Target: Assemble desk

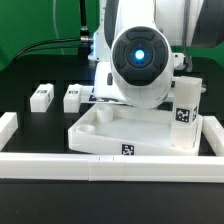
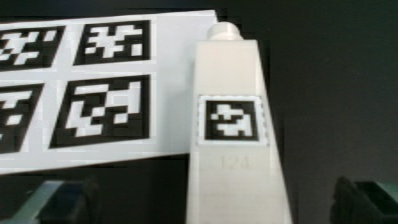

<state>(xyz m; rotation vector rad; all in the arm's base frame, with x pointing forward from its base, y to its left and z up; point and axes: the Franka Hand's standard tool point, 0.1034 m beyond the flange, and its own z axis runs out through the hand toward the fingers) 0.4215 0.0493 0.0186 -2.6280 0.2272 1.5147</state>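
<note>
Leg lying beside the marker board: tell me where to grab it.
Take the leg by its long flat sides near the tagged middle, from above: it lies flat on the table and the open tool straddles it; the peg end tapers.

A white tagged leg (image 2: pixel 230 130) crosses the edge of the marker board (image 2: pixel 68 72), with the jaws spread wide either side.

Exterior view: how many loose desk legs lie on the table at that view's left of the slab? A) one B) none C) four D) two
D: one leg and a second leg lie side by side, apart from the desk slab, toward the exterior view's left.
</note>
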